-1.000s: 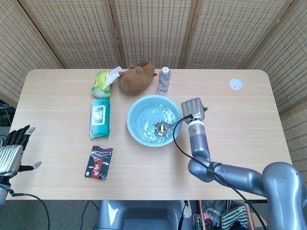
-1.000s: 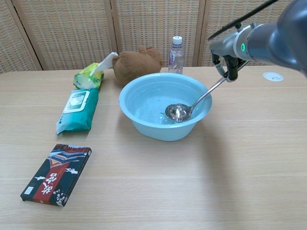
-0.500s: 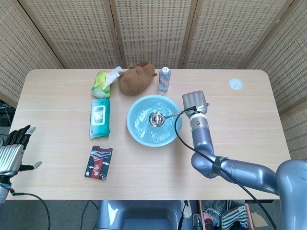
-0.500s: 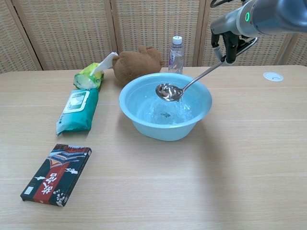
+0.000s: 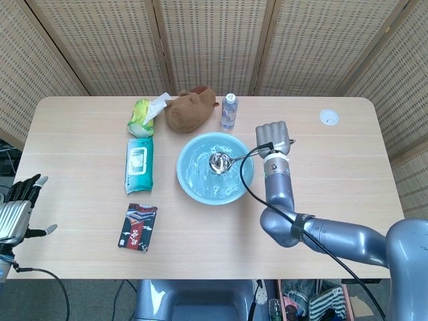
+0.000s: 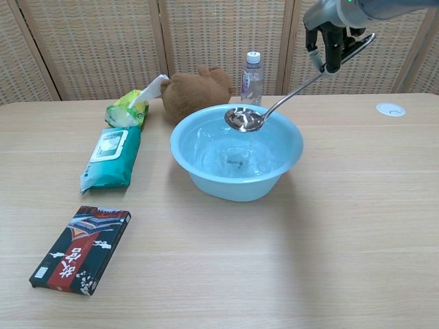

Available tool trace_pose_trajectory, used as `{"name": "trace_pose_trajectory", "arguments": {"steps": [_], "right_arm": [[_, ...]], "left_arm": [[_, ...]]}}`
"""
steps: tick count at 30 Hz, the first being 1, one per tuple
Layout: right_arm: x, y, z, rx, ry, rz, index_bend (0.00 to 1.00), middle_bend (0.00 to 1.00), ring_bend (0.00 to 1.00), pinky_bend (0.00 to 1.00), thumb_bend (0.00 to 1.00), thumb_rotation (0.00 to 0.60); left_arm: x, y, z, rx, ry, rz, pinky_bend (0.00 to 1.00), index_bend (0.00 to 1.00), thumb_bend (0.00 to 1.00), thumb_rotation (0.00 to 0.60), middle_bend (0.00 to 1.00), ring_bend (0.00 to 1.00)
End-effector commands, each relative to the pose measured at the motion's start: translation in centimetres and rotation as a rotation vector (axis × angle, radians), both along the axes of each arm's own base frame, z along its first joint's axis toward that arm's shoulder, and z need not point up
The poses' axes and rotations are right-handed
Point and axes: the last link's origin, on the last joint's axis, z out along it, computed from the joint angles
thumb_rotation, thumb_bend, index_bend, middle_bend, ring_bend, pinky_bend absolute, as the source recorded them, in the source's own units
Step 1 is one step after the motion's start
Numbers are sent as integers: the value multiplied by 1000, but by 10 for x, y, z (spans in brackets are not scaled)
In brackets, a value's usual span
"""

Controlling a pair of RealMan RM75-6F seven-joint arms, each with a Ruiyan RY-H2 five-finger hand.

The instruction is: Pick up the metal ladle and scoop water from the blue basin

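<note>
My right hand [image 5: 274, 140] grips the handle of the metal ladle [image 6: 245, 119] and holds it above the blue basin [image 6: 291, 159]. The ladle's bowl [image 5: 219, 162] hangs over the rippling water, clear of the surface, with water in it. In the chest view only the lower part of the right hand [image 6: 333, 42] shows at the top edge, above the basin's right rim. My left hand [image 5: 19, 208] rests off the table's left edge with its fingers apart and nothing in them.
Behind the basin stand a water bottle [image 6: 252, 77] and a brown plush toy [image 6: 196, 90]. A green tissue pack [image 6: 125, 110], a teal wipes pack [image 6: 110, 157] and a dark box [image 6: 81, 248] lie to the left. A small white disc [image 6: 390, 109] sits at the far right.
My right hand has lifted the ladle out of the basin's water, from resting on the bottom to hanging above the surface. The water now ripples. The left hand has stayed put.
</note>
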Motion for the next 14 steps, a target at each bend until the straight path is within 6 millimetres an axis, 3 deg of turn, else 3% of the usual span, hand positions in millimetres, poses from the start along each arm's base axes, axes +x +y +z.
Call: {"name": "trace_pose_trajectory", "arguments": {"steps": [1,14], "right_arm": [[5,0,5,-9,-4,-3,735,928,832,1000,861,600],[24,5,26,-25,-18,-36,735,928,832,1000,861,600]], "left_arm": [[0,0,0,0,-1,0,0,0,0,600,0,0],[-1,1,-1,-9,1,3,0,0,0,600,0,0]]}}
